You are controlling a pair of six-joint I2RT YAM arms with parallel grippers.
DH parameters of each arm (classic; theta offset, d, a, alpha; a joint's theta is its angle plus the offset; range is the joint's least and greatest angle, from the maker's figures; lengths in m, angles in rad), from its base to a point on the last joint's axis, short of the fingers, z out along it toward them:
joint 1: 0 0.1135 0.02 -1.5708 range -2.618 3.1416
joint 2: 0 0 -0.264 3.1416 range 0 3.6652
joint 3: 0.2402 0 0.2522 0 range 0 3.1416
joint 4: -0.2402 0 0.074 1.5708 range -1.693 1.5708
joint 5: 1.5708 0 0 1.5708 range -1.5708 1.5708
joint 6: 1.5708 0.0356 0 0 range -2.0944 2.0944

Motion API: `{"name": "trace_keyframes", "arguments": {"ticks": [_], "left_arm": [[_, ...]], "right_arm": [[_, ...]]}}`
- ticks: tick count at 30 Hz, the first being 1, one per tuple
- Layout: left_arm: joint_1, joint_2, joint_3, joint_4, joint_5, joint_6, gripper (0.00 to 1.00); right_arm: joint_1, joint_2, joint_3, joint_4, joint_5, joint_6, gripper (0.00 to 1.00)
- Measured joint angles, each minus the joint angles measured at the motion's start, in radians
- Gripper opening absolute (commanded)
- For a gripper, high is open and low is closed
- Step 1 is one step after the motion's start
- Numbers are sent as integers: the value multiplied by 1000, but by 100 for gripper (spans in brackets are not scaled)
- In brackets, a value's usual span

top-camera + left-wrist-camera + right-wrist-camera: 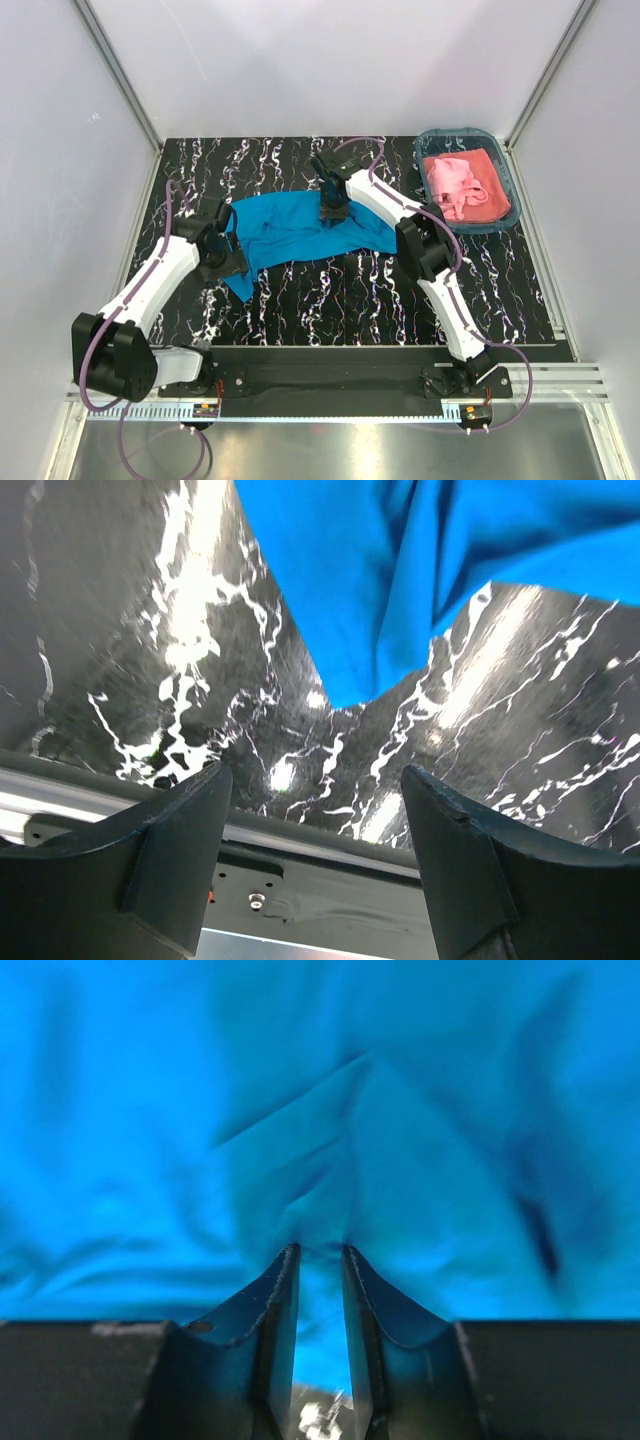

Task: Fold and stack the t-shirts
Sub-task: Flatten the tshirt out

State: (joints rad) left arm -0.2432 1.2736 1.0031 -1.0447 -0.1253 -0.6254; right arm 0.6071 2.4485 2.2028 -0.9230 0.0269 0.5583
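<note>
The turquoise-blue t-shirt [290,235] lies crumpled and stretched across the middle of the black marbled table [350,295]. My right gripper [333,212] presses down at its far edge; in the right wrist view the gripper [320,1250] is part open over the blue cloth [420,1110]. My left gripper [224,246] is at the shirt's left end, open and empty. In the left wrist view the gripper [315,780] hovers over the table with a corner of the shirt [380,590] ahead. The salmon pink t-shirt [462,182] lies bunched in the basket.
The teal plastic basket [512,196] stands at the table's back right corner. White walls enclose the table on three sides. A black mounting rail [330,375] runs along the near edge, also showing in the left wrist view [300,880].
</note>
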Motion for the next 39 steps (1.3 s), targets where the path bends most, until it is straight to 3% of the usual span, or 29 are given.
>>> {"name": "trace_keyframes", "arguments": {"ticks": [14,36,39], "left_arm": [[-1,-62,-60,24,40,-31,73],[-1,-59,-84,55,58,-29,73],[-1,-59,-97,56,60,-29,73]], "right_arm": [[-11,63,108,-19,107,9,39],[20,91,103,24,108,-95,34],[20,103,121,17,114,-107,27]]}}
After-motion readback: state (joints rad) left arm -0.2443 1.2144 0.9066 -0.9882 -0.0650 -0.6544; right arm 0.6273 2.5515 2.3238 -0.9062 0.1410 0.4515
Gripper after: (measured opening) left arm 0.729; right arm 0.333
